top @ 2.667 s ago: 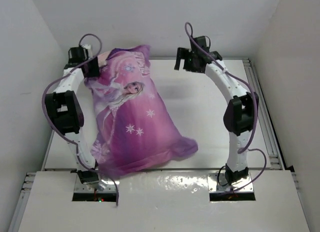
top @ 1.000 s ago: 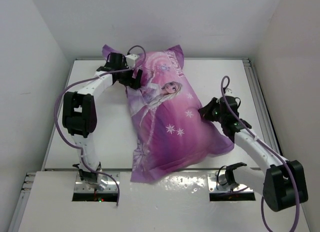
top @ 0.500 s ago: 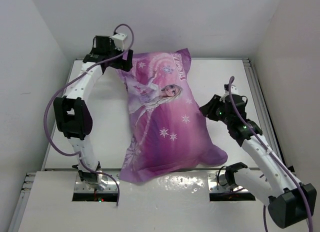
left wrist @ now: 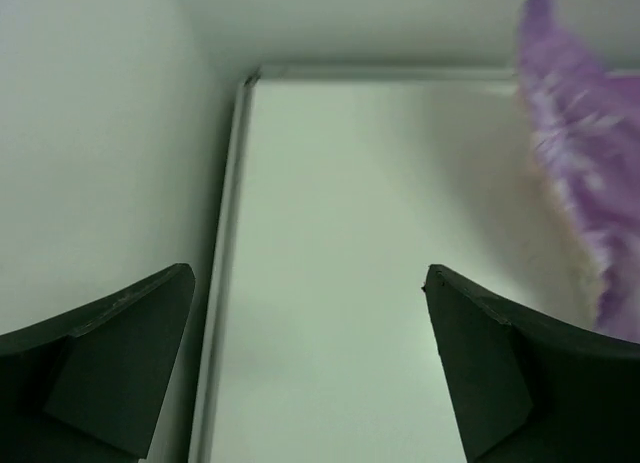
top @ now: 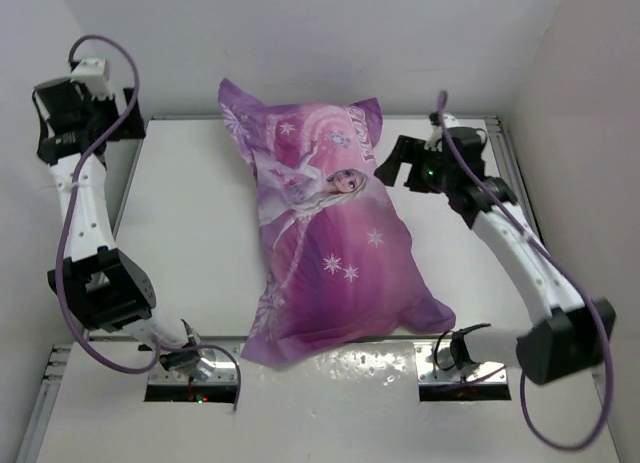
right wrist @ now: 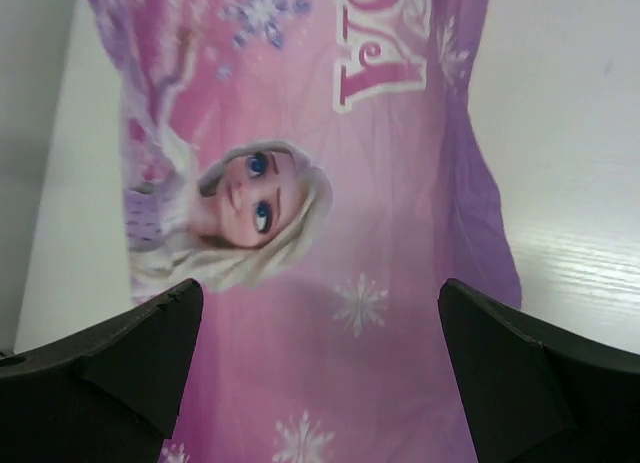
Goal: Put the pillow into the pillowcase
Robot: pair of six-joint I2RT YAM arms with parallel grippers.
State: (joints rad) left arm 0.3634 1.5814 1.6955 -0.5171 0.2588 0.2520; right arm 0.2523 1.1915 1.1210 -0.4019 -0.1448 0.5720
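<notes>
The purple pillowcase (top: pixel 330 248) with the blonde princess print lies puffed up and slanted across the table, from the back middle to the near edge. The pillow is hidden; no white shows. My left gripper (top: pixel 75 118) hangs high at the far left by the wall, well clear of the case. It is open (left wrist: pixel 308 273) over bare table, with only the pillowcase's corner (left wrist: pixel 580 183) at the right of its view. My right gripper (top: pixel 398 163) hovers open beside the case's far right edge. Its wrist view looks down on the princess print (right wrist: pixel 240 198), and nothing is between its fingers (right wrist: pixel 320 283).
White walls close in the table on the left, back and right. A raised rail (left wrist: pixel 225 283) runs along the table's left edge and another (top: pixel 520 213) along the right. The pillowcase's loose near end (top: pixel 270 348) overhangs the glossy front ledge (top: pixel 350 373).
My right gripper has moved up toward the back. My left arm swung up and left, away from the case's far corner.
</notes>
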